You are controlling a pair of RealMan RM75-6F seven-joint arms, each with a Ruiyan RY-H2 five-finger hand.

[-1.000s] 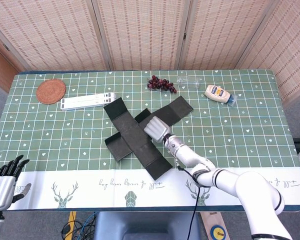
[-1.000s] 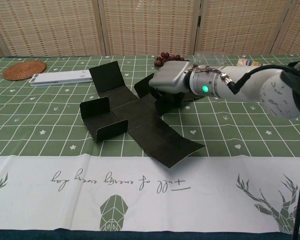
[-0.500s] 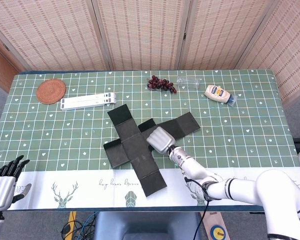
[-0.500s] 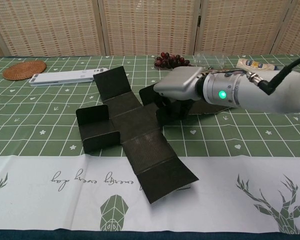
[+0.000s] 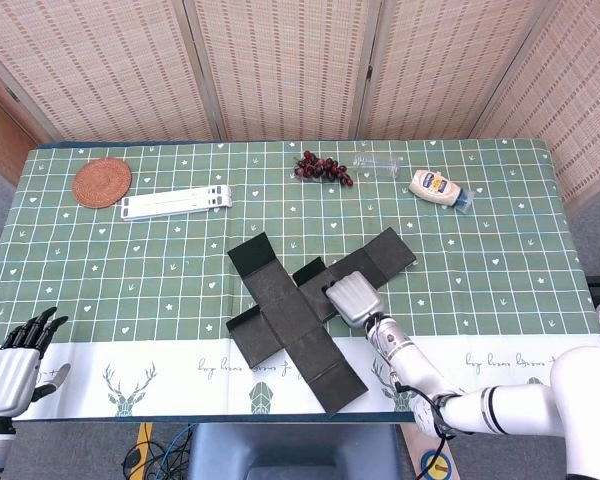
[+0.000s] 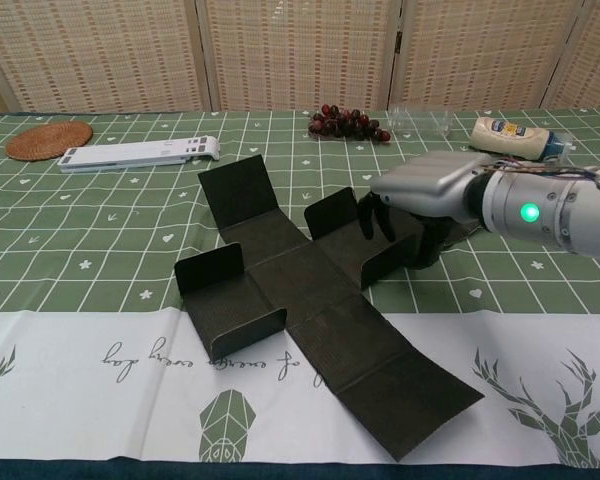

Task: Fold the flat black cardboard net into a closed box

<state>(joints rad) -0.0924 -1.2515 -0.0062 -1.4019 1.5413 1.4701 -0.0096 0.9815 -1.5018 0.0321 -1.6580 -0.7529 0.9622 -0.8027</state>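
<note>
Head view looks steeply down; chest view low, nearer, sharing the table (image 5: 180, 250).

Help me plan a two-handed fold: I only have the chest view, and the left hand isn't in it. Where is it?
Observer: The head view shows the left hand off the near left corner of the green-clothed table, far from the flat black cardboard net.
Operator: Is it carrying anything?
Observer: No; its fingers are spread with nothing in them.
</note>
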